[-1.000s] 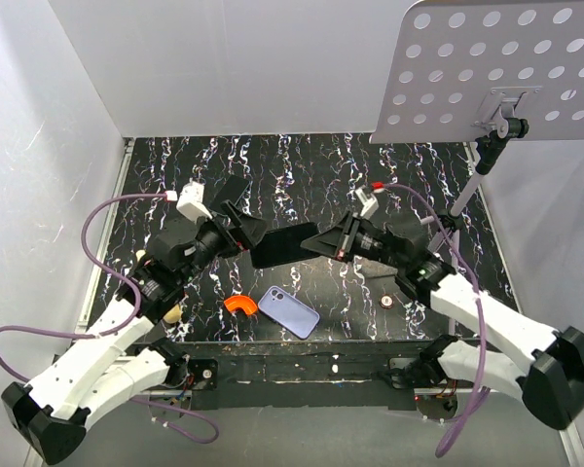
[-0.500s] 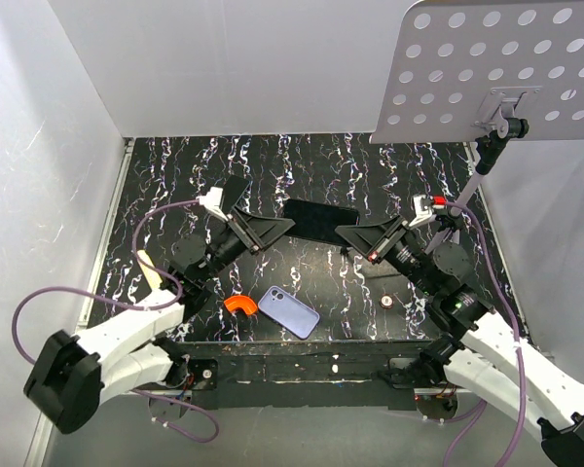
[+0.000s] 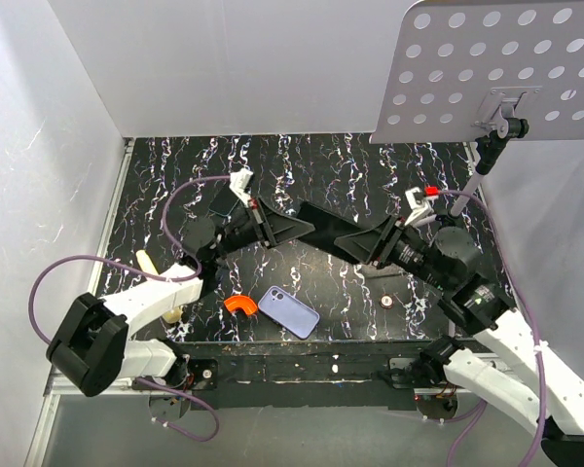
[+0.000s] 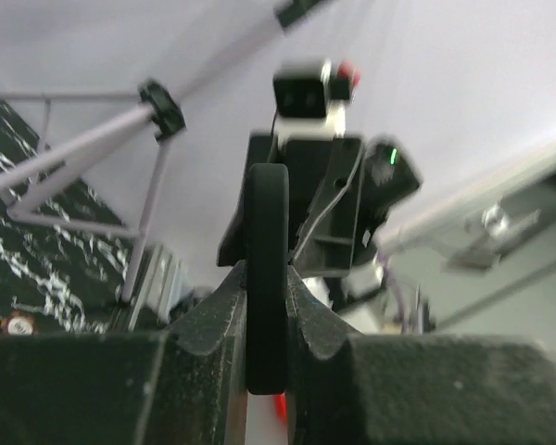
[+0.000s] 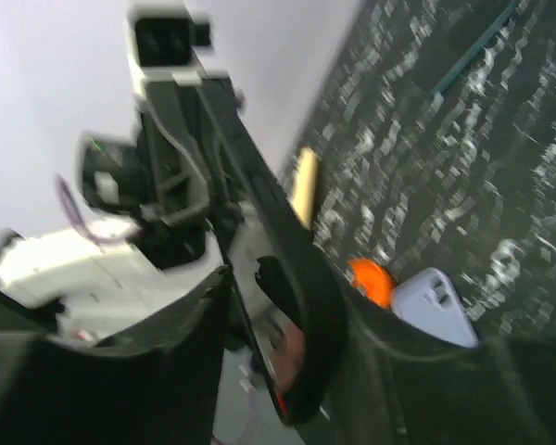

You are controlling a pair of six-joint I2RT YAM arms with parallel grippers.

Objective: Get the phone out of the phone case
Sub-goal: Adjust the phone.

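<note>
the black phone case (image 4: 266, 260) is held up off the tabletop (image 3: 321, 165) between the two arms. it is pinched edge-on by the fingers (image 4: 208, 320) of the left gripper (image 3: 300, 226), which are set narrow against both its faces. the fingers (image 5: 181, 343) of the right gripper (image 5: 287, 311) are parted around its other end, with a gap seen on one side. the purple phone (image 3: 289, 311) is laid flat on the tabletop near the front edge, just beside an orange piece (image 3: 238, 305), apart from the case.
</note>
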